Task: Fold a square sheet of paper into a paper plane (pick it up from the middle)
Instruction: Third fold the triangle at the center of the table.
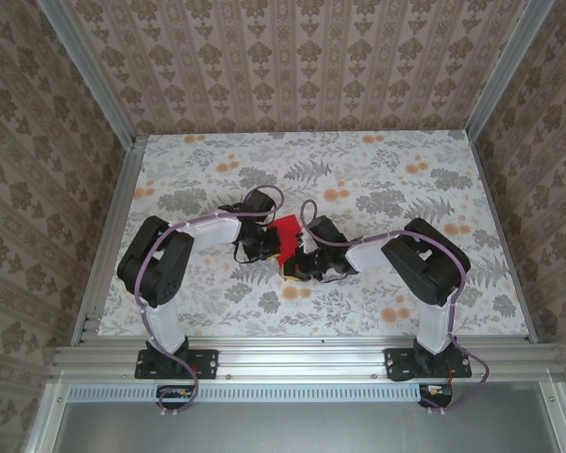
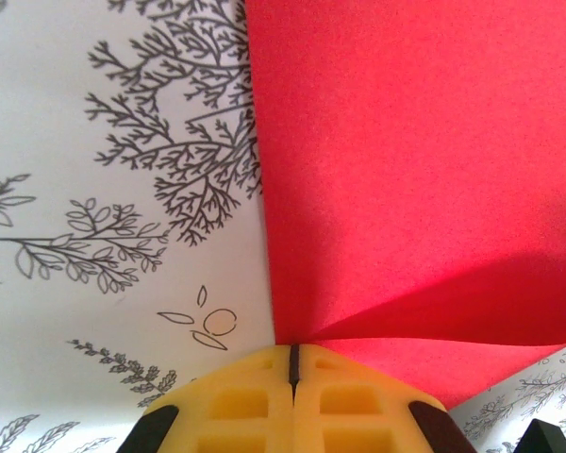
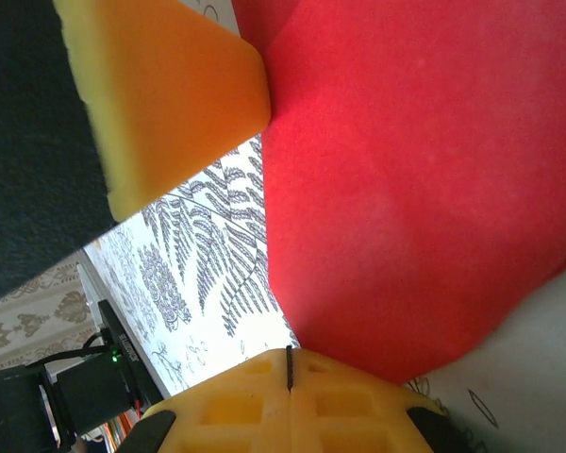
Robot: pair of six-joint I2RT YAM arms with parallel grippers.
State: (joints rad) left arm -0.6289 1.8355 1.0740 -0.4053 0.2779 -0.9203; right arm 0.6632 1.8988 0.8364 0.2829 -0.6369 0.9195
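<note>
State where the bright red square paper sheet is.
In the top view, the bright red paper sheet lies mid-table between the left gripper and right gripper.

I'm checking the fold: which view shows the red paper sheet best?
The left wrist view: the thin bright red paper sheet shows a straight edge and a raised flap. The right wrist view shows it bulging; the top view has it small and partly covered.

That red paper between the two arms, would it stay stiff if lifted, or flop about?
Probably floppy: the red paper bends into a curved flap beside the left gripper. It looks thin and light, so a push would likely slide it across the table.
</note>
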